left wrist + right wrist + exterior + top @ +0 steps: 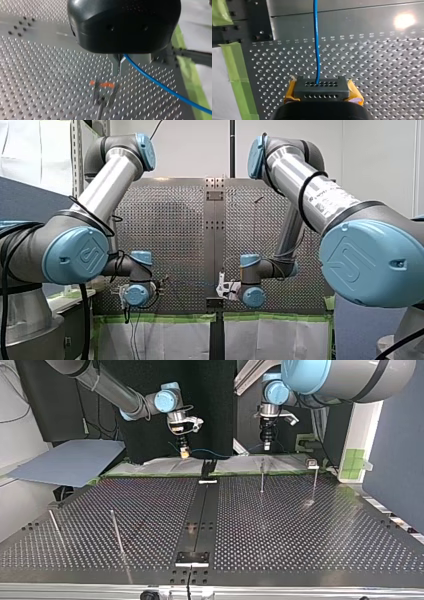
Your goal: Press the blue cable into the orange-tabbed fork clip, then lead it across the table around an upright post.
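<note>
Arms fill the front view: my left arm (107,180) at the left and my right arm (320,195) at the right both bend down to the near edge of the perforated metal table (170,220), which is lined with green tape (165,318).

In the top view the thin blue cable (212,453) runs above the far edge of the table, from my right pincer (184,452) at the left to my left pincer (266,445) at the right. Two thin upright metal posts (261,476) stand at the far right.

In the left wrist view the metal fingers (115,62) are closed on the cable, which slants away towards the tape. The orange-tabbed black fork clip (103,86), blurred, stands on the table ahead of the pincer, apart from the cable.

In the right wrist view the yellow pads (355,92) are closed, gripping the cable, which runs straight ahead over the table.
</note>
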`<state>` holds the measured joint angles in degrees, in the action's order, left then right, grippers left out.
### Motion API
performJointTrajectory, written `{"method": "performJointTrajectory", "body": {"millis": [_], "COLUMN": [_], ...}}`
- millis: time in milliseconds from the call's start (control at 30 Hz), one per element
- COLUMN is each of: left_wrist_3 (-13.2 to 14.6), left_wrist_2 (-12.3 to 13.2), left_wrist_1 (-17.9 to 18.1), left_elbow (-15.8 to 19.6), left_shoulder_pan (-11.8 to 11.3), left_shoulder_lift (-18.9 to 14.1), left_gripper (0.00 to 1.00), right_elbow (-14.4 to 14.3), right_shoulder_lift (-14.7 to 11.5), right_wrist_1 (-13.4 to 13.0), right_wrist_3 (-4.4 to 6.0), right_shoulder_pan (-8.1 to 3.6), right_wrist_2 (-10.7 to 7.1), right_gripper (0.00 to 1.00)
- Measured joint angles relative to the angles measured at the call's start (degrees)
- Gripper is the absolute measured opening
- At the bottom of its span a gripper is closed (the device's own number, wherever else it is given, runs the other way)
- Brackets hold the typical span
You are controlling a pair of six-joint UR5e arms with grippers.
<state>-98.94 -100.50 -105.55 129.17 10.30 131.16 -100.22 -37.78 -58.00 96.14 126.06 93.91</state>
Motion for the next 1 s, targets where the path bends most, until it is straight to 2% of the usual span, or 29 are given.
{"method": "performJointTrajectory", "body": {"millis": [200,433,567,700,800,900,1000], "left_wrist_3": [1.05,1.23,1.56,1.72,1.87,2.74,2.63], "left_wrist_2": [0.12,0.70,1.38,3.10,4.15,3.98,3.52], "left_wrist_1": [-0.83,-0.87,-0.83,-0.87,-1.73,-2.64,-1.79], "left_elbow": [-1.83,-2.07,-2.08,-2.25,-3.35,-5.08,-6.81], "left_shoulder_pan": [-2.85,-4.87,-5.06,-5.08,-5.04,-5.16,-5.29], "left_shoulder_lift": [0.00,0.05,0.07,0.20,1.24,2.95,4.87], "left_gripper": [0.00,0.00,0.00,0.00,0.00,0.00,0.00], "right_elbow": [2.53,6.42,8.43,9.73,10.47,11.09,11.38], "right_shoulder_lift": [3.48,7.34,7.96,8.09,8.10,8.12,8.13], "right_wrist_1": [0.20,3.36,4.85,5.67,6.44,7.25,8.12], "right_wrist_3": [0.00,-0.75,-0.90,-0.98,-1.06,-1.25,-1.97], "right_shoulder_pan": [-0.02,0.24,0.23,0.09,0.04,-0.05,-0.27], "right_wrist_2": [-0.03,0.02,-0.01,-0.03,-0.02,-0.02,-0.02], "right_gripper": [0.00,0.00,0.00,0.00,0.00,0.00,0.00]}}
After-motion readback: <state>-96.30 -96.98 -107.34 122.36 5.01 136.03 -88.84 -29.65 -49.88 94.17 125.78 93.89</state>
